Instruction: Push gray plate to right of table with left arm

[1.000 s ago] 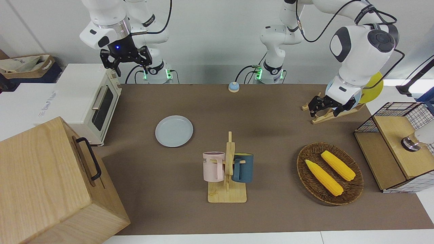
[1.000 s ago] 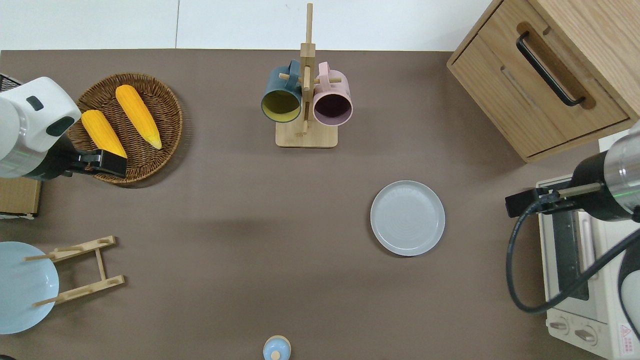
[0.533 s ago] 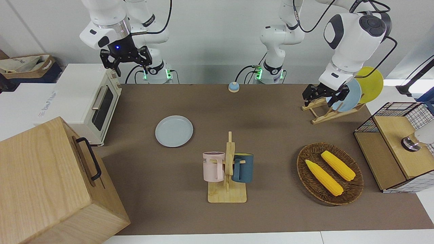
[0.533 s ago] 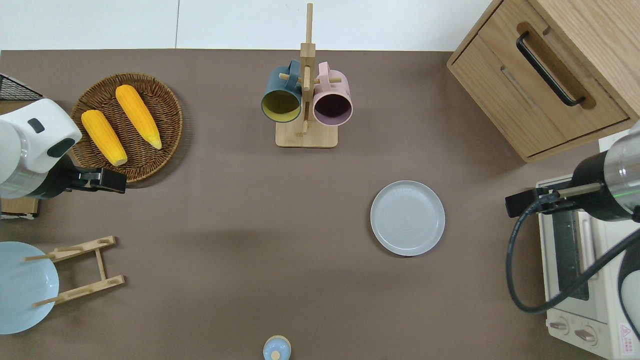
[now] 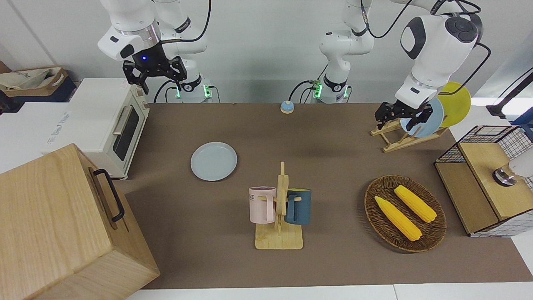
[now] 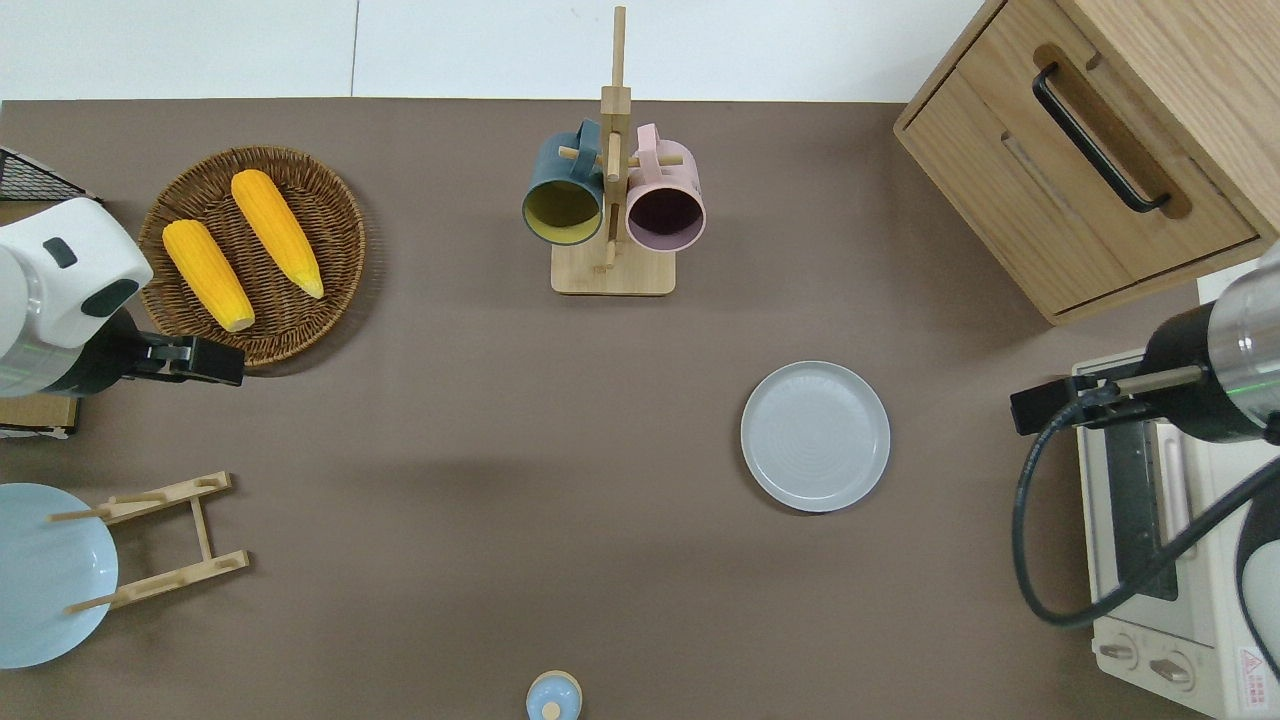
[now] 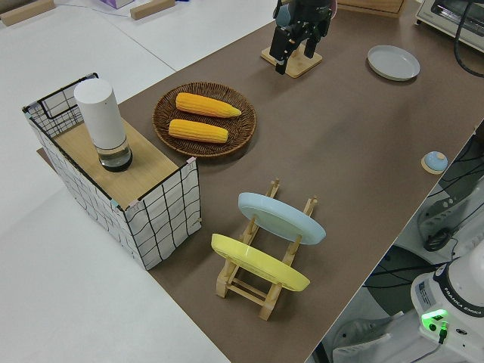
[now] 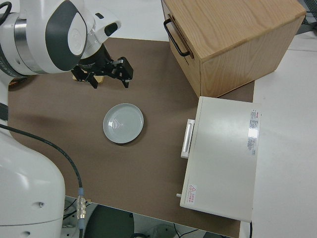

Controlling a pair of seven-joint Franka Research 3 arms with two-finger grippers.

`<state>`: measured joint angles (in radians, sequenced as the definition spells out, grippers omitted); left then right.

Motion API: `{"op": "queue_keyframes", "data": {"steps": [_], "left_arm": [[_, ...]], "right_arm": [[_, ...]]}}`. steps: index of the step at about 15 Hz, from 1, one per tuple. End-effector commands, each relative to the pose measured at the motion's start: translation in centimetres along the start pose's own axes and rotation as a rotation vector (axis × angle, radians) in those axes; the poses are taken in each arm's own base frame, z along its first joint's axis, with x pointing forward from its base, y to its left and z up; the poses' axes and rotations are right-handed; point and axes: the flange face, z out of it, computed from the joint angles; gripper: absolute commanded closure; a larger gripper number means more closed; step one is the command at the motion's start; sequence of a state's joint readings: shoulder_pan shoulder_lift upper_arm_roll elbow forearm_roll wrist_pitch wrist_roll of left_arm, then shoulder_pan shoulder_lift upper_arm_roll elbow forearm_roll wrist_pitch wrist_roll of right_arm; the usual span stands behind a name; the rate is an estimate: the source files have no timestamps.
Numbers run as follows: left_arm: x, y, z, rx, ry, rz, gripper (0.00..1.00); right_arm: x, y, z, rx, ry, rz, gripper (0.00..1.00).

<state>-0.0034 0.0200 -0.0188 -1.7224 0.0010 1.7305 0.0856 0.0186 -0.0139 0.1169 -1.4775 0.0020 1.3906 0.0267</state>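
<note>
1. Front view: the gray plate [image 5: 214, 161] lies flat on the table [image 5: 333, 137], at 10 o'clock from the mug rack [image 5: 280, 216] and near the toaster oven [image 5: 109, 123]. The left gripper [image 5: 402, 117] hangs in the air, its fingers parted and holding nothing, and covers part of the sky-blue plate [image 5: 429, 121] in the plate rack [image 5: 399, 139]. The right arm is parked; the right gripper [image 5: 154, 74] is wide open.
2. Overhead view: the left gripper [image 6: 205, 360] is over bare table at 6 o'clock from the corn basket [image 6: 255, 250]; its arm hides the basket's edge. The gray plate [image 6: 815, 436] sits at 4 o'clock from the mug rack [image 6: 612, 215]. The sky-blue plate [image 6: 45, 575] is cut off.
3. Left side view: the gray plate [image 7: 393, 62] is well apart from the left gripper [image 7: 291, 45].
4. Right side view: the gray plate [image 8: 123, 123] lies beside the toaster oven [image 8: 223, 156].
</note>
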Motion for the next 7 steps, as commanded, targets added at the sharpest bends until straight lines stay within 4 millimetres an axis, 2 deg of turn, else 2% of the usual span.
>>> {"op": "queue_keyframes", "data": {"steps": [1, 2, 7], "left_arm": [[-0.80, -0.74, -0.17, -0.017, 0.005, -0.063, 0.00], [-0.83, -1.01, -0.12, -0.016, 0.001, -0.111, 0.00], [-0.92, -0.95, -0.18, -0.014, -0.012, -0.116, 0.00]], "right_arm": [[-0.29, 0.22, -0.38, 0.010, -0.004, 0.006, 0.017], [-0.29, 0.22, -0.38, 0.010, -0.004, 0.006, 0.017], [-0.29, 0.22, -0.38, 0.010, -0.004, 0.006, 0.017]]}}
